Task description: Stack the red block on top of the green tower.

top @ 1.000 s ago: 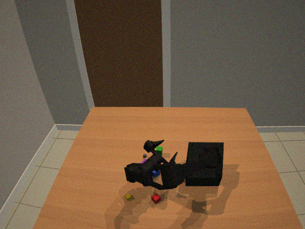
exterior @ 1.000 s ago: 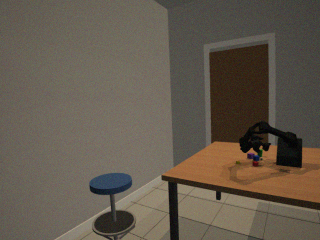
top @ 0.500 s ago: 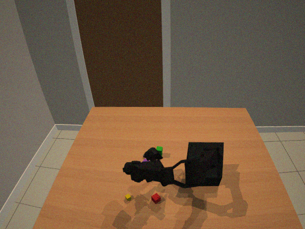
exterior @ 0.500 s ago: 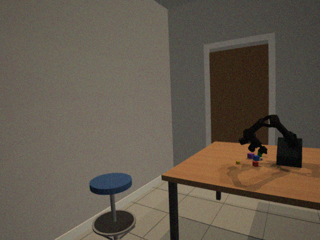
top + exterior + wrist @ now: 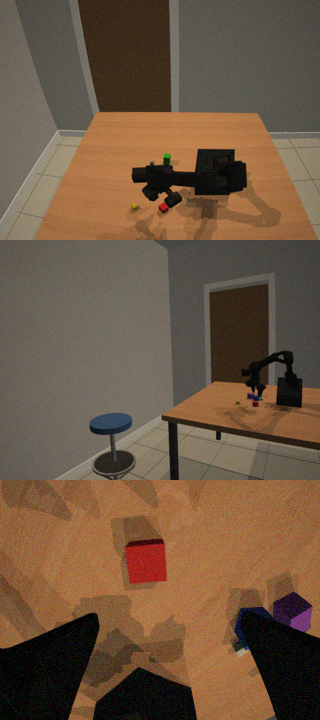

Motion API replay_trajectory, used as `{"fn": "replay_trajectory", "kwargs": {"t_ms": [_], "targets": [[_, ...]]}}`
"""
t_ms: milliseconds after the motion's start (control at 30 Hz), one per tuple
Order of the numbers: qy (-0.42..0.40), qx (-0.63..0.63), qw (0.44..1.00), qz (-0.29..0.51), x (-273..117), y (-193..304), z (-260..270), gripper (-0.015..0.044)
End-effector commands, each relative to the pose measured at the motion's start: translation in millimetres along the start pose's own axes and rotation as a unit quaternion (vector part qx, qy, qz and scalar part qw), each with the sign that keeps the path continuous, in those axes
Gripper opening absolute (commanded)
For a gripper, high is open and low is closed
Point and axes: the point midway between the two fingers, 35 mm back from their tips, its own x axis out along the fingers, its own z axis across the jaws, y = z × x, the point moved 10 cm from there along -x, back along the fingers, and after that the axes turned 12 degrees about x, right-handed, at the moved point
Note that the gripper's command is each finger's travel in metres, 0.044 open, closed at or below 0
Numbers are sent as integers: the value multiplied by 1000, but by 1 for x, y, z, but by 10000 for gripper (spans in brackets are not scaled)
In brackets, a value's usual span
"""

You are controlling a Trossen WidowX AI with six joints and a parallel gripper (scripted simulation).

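The red block (image 5: pixel 163 207) (image 5: pixel 255 403) (image 5: pixel 146 562) lies flat on the table, near the upper middle of the wrist view. The green tower (image 5: pixel 167 159) stands upright behind the arm in the top view, its lower part close to the arm's outline; in the exterior view only a sliver of it (image 5: pixel 261 395) shows behind a finger. My gripper (image 5: pixel 162 197) (image 5: pixel 256 393) (image 5: pixel 171 620) is wide open and empty. It points down and hangs above the table, a little behind the red block in the top view. The red block is not between the fingers.
A blue block (image 5: pixel 256 397) (image 5: pixel 239 630) lies partly behind the right finger in the wrist view, with a purple block (image 5: pixel 250 395) (image 5: pixel 293 612) beside it. A small yellow block (image 5: pixel 134 206) (image 5: pixel 238 402) lies left of the red one. A small grey object (image 5: pixel 151 163) lies left of the tower.
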Motion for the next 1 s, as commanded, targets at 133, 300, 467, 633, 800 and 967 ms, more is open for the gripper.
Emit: {"fn": "replay_trajectory", "kwargs": {"t_ms": [133,300,467,633,800,967], "targets": [[-35,-28,998,-46,-8,-2,10,440],[-35,-28,998,-46,-7,-1,7,440],[-35,-28,998,-46,10,-2,8,440],[-36,-28,998,-47,38,-4,11,440],[-36,-28,998,-47,39,-4,12,440],[-36,-28,998,-47,43,-5,12,440]]}}
